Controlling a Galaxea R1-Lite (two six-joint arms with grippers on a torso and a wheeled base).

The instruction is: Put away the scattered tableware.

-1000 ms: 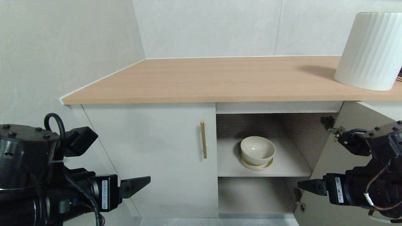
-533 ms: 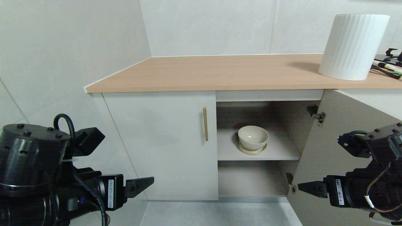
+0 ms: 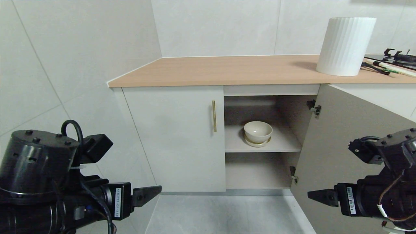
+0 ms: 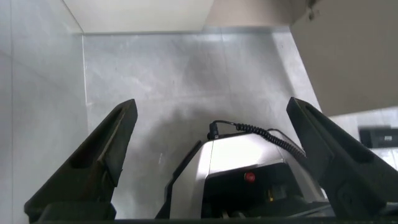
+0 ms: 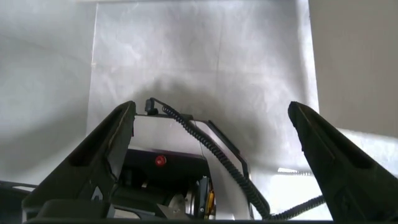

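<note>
Left gripper (image 4: 211, 109) and right gripper (image 5: 211, 112) hold their fingers spread wide and empty, presumably because the bowl (image 3: 258, 131) sits stowed on its saucer (image 3: 256, 143) on the cabinet shelf (image 3: 283, 141), well ahead of both sets of fingertips.

A white ribbed cylinder (image 3: 346, 47) is standing upright toward the right end of the wooden counter (image 3: 227, 70), and dark tools (image 3: 376, 68) are lying just beside it.

My black left arm (image 3: 65, 208) has a round screw-studded housing (image 3: 35, 162), looped cable (image 3: 71, 123) and white label (image 3: 117, 203); my right arm (image 3: 390, 195) matches. Left end effector (image 4: 211, 104) and right end effector (image 5: 211, 106): tapered black fingers (image 4: 106, 155).
</note>
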